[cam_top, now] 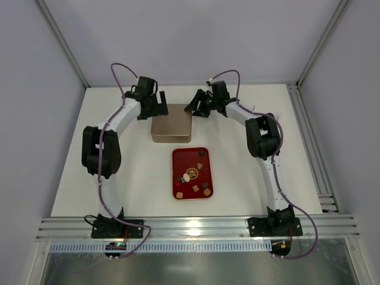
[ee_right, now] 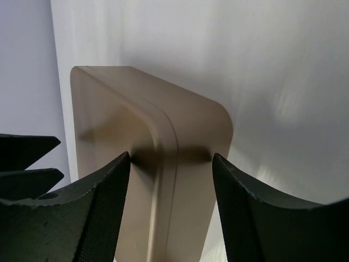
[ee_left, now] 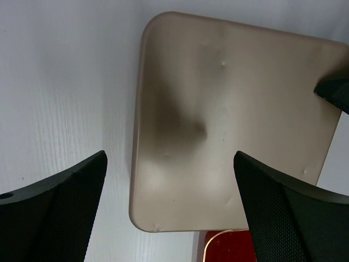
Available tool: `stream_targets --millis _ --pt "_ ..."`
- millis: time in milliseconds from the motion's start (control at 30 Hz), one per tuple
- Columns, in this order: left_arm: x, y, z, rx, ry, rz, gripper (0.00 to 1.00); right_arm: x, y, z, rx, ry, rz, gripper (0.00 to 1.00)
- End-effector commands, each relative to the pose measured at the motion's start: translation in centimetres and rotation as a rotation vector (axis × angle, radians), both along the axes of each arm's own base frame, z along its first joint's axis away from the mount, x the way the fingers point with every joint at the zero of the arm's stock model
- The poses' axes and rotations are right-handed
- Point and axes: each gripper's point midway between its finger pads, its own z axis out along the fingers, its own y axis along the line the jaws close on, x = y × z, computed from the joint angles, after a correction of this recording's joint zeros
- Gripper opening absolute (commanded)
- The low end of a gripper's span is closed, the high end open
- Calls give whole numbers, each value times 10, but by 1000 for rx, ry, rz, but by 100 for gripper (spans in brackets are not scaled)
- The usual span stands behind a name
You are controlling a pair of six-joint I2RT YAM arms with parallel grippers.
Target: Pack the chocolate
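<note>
The chocolate (cam_top: 186, 177), several small dark, tan and cream pieces, lies scattered in the red tray (cam_top: 178, 155) in the middle of the table. Behind the tray sits a closed tan box (cam_top: 171, 129). My left gripper (cam_top: 155, 108) hangs open over the box's left side. In the left wrist view the box (ee_left: 229, 109) fills the frame beyond that gripper (ee_left: 170, 155), and a corner of the tray (ee_left: 223, 248) shows. My right gripper (cam_top: 197, 107) is at the box's far right corner. Its jaws (ee_right: 171, 155) straddle the box's edge (ee_right: 163, 120), close to it on both sides.
Both arms arch in from the near edge and meet at the back of the white table (cam_top: 119, 178). Metal rails (cam_top: 314, 148) run along the right side and the front. The left gripper's fingers (ee_right: 27, 158) show at the left of the right wrist view.
</note>
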Motion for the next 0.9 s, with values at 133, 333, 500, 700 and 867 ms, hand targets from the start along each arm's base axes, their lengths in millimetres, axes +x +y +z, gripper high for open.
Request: stream_targets --millis 133,333,500,700,867 --pt "20 5 -1 51 -6 29 95 5 -2 -8 -21 60 -37 60" --pt "19 9 -2 76 18 35 93 6 -2 -8 -21 66 -45 57" --pt "18 12 -3 88 28 39 93 5 -4 -1 -26 50 -46 57" --pt "19 8 32 54 -42 30 93 10 -9 49 -7 -76 -38 58" --pt "13 4 73 2 -114 20 94 6 -20 109 -25 -203 -59 61"
